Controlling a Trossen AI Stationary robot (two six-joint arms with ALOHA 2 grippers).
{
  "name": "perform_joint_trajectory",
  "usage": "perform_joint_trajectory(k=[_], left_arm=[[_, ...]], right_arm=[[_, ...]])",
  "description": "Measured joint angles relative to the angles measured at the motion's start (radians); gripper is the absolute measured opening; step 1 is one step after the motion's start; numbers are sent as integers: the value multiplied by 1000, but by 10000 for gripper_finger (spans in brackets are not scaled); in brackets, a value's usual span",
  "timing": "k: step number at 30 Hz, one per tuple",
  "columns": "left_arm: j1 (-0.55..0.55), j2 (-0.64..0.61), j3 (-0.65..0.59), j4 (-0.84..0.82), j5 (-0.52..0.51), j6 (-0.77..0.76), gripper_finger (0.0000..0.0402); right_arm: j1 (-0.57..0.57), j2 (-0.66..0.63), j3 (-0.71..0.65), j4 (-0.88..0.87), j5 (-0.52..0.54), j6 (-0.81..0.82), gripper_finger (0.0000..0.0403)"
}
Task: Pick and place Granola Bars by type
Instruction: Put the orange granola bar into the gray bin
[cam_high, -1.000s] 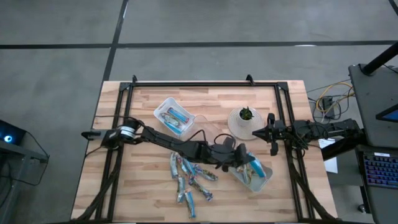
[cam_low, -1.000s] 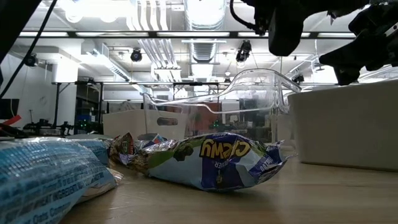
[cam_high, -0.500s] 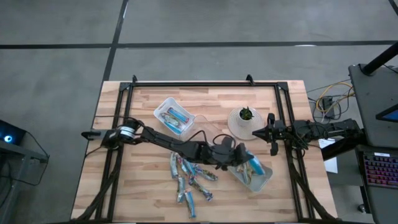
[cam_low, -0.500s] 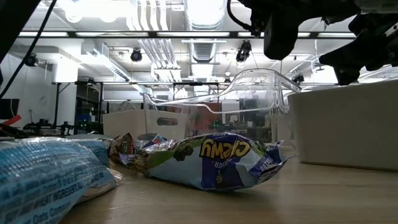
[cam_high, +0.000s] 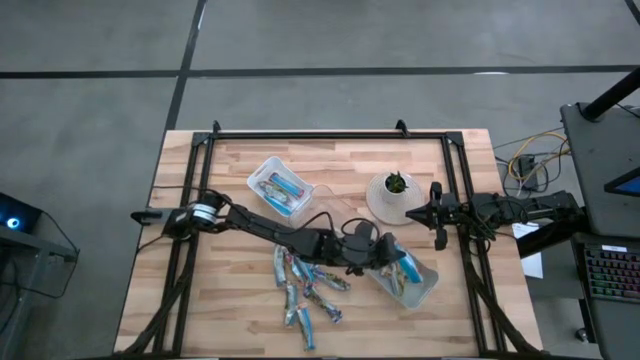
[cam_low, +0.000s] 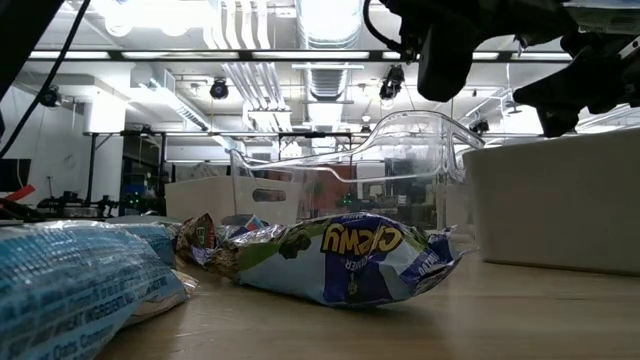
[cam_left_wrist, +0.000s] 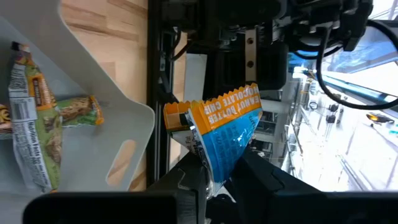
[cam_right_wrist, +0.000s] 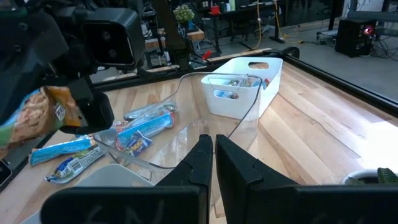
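- A bright blue granola bar (cam_left_wrist: 222, 134) was pinched by its lower end between the fingers of the left hand (cam_left_wrist: 221, 180), its wrapper standing up and fanned open above them.
- In the high view the left hand (cam_high: 385, 258) was seen over the white tray at the right front of the surface (cam_high: 418, 285), with its arm stretched across from the left edge.
- Greenish-tan bars (cam_left_wrist: 37, 134) were seen lying in that tray in the left wrist view, and the held bright blue bar (cam_high: 410, 267) was also visible over it from above.
- A loose pile of bars (cam_high: 303, 290) was left on the surface just beside the tray, toward the front; one of them, marked "Chewy" (cam_low: 350, 258), lay near the low camera.
- A second white tray (cam_high: 278, 187) stood well apart toward the back left, with a few blue bars in it.
- The step in hand was judged to be the carrying of a picked blue bar to its tray, the placing not yet done.
- Whether the tray below was the right one for this type could not be settled, since only greenish-tan bars appeared in it.
- The next move was judged to call for lowering over the chosen tray and parting the fingers so the bar drops clear of the rim.
- The right hand (cam_right_wrist: 211, 163) was held shut and empty, waiting at the right edge near a small potted plant (cam_high: 396, 190).
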Motion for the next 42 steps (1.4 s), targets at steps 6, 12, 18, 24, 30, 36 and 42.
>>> perform_joint_trajectory(k=[6,12,18,24,30,36,42], left_arm=[[-3,0,0,3,-2,0,46],[-2,0,0,22,-3,0,47],[-7,0,0,20,-3,-35,47],[-10,0,0,13,-8,-44,47],[-10,2,0,-26,-8,-55,47],[-10,46,19,-5,14,-97,47],[-10,82,60,26,48,-93,46]], right_arm=[[0,0,0,0,0,0,13],[0,0,0,0,0,0,13],[0,0,0,0,0,0,13],[0,0,0,0,0,0,13],[0,0,0,0,0,0,13],[0,0,0,0,0,0,13],[0,0,0,0,0,0,13]])
